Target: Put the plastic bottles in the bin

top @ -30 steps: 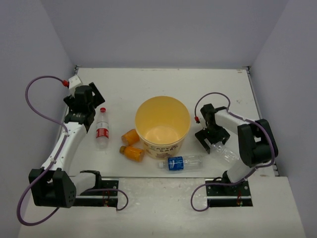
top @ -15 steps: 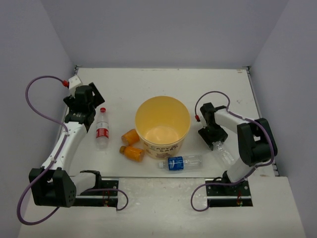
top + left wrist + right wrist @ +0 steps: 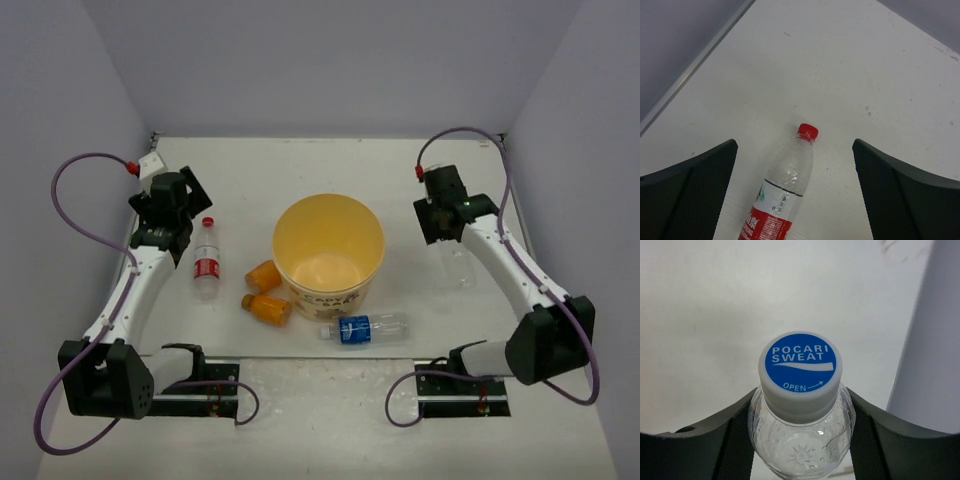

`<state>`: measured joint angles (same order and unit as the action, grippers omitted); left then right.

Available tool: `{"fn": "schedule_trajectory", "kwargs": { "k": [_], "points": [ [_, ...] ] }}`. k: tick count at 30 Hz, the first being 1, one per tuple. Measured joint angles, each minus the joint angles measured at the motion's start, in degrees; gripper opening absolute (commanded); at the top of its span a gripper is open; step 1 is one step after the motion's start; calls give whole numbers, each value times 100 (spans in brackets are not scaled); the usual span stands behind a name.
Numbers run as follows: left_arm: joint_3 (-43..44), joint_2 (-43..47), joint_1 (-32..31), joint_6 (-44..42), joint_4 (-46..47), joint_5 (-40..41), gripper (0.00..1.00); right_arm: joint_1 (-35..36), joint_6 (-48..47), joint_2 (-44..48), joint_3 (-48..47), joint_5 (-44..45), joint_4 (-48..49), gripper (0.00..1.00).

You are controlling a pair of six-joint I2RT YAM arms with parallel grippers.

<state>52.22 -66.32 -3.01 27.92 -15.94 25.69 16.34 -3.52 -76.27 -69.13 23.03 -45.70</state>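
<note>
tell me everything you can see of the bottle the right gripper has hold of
It is a small clear plastic bottle, unlabelled, with moulded ribs on its shoulder. Its white cap has a blue top printed POCARI SWEAT and OPEN with an arrow. The right gripper is shut on it just below the cap, a dark finger pressing each side. From above it is right of the bin, apart from it, body pointing toward the near edge; whether it touches the table cannot be told.
</note>
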Motion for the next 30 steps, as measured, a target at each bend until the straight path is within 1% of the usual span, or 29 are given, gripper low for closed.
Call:
{"fn": "schedule_trajectory", "kwargs": {
  "k": [1,2,3,5,9,12,15,18,21,22,24,25,28,30],
  "points": [
    [-3,0,0,-1,3,-42,100,0,86,219,-166,30,144,10],
    [-6,0,0,-2,6,-84,100,0,173,438,-332,61,288,8],
    [-8,0,0,-2,8,-122,100,0,250,707,-410,10,492,7],
    [-8,-10,0,-2,17,-155,100,-11,413,1386,-363,-494,1068,7],
    [-8,-85,0,3,17,-330,100,-9,880,2969,322,-2400,2797,10],
    [-8,-142,0,10,11,-470,100,13,1268,3566,662,-3817,3972,10],
    [-8,-187,0,85,8,-640,100,166,1720,3557,787,-4800,4891,10],
    [-27,-258,0,159,-8,-778,100,683,1933,3204,963,-5403,5549,13],
    [-74,-315,0,227,-142,-790,100,1263,1892,2723,1082,-5749,5733,21],
    [-90,-326,0,254,-196,-784,100,1433,1837,2536,1089,-5833,5714,21],
    [-160,-326,0,298,-274,-771,100,1700,1683,2170,1089,-5898,5573,35],
    [-207,-326,0,306,-302,-771,100,1816,1602,2024,1093,-5900,5468,41],
    [-294,-381,0,313,-357,-775,100,1986,1469,1819,1170,-5861,5232,62],
    [-305,-477,0,315,-375,-773,100,2016,1438,1793,1202,-5817,5130,72]
  ]
}}
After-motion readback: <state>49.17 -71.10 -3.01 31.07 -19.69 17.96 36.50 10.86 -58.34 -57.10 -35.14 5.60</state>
